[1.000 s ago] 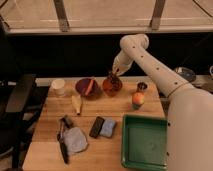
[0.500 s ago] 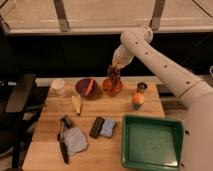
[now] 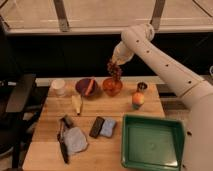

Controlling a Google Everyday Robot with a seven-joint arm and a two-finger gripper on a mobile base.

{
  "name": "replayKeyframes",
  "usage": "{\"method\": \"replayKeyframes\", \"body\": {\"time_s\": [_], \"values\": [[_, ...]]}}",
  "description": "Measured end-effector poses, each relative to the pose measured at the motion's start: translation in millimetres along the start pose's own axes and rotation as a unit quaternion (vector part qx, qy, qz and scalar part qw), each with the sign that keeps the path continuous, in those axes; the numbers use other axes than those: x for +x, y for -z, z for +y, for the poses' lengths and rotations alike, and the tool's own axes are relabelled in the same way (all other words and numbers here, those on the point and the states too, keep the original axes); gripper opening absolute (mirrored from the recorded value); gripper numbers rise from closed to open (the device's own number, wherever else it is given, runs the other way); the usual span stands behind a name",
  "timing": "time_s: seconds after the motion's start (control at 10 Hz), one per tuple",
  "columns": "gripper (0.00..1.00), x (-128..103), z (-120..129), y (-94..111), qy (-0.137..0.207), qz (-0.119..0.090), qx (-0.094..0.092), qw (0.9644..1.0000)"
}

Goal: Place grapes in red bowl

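My gripper [image 3: 114,65] hangs at the end of the white arm, just above the red bowl [image 3: 112,87] at the back middle of the wooden table. It is shut on the grapes [image 3: 115,72], a small dark red bunch that dangles from the fingers over the bowl's mouth. The bunch is clear of the bowl's rim.
A purple bowl [image 3: 86,88] holding an orange carrot [image 3: 90,86] stands left of the red bowl, with a white cup [image 3: 59,86] further left. An orange-yellow fruit [image 3: 138,99] and a small can [image 3: 142,86] sit to the right. A green tray [image 3: 152,142] is at front right.
The gripper has risen from low at the red bowl to a little above it, with the dark bunch hanging under it. Nothing else on the table has moved.
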Motion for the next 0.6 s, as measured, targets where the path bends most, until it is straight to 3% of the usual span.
{"method": "replayKeyframes", "body": {"time_s": [0.2, 0.6], "values": [[0.14, 3.5, 4.2, -11.3, -0.008, -0.01, 0.003, 0.9999], [0.54, 3.0, 10.7, -51.7, -0.023, -0.044, 0.0, 0.9988]]}}
